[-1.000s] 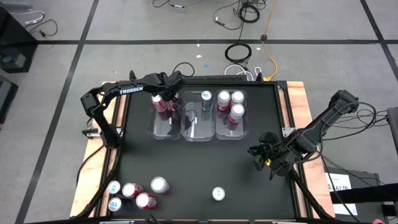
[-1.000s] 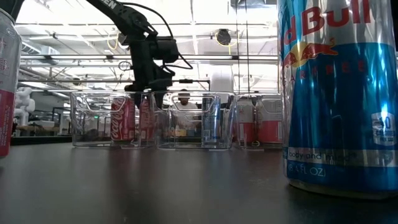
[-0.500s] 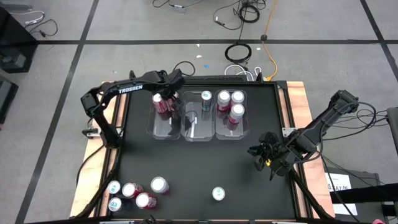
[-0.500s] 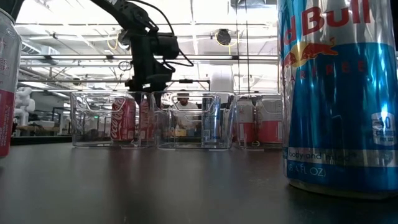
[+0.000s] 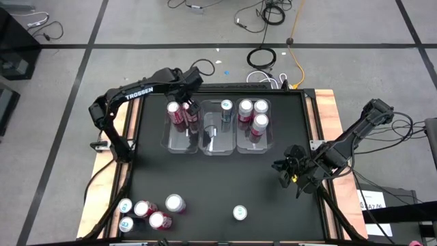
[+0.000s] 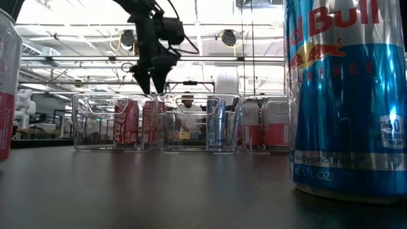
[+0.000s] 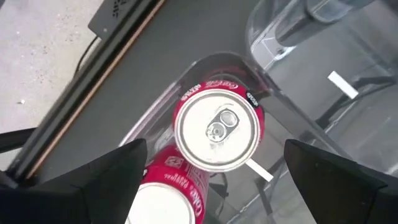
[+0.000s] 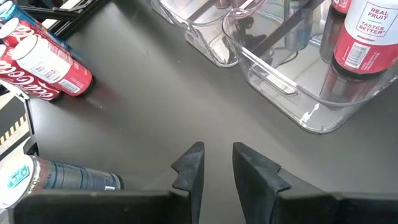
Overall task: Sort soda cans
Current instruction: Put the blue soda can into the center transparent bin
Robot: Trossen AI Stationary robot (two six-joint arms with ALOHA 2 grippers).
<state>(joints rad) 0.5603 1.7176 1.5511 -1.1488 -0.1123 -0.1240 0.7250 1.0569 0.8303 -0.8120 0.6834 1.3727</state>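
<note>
- We are holding the left pincer spread and empty above the left bin, where two red cans are standing.
- Our right pincer, nearly pressed together, is waiting at the desk's right.
- Six cans are sitting binned; six loose cans are awaiting sorting.

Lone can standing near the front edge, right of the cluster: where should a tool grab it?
Grip the lone can around its round side wall, coming straight down over the silver top. It stands upright with open table all round, so either tool's fingers can likely straddle it.

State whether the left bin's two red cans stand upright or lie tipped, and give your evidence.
Upright: the red cans show round silver tops from above and stand vertical in the left bin.
</note>
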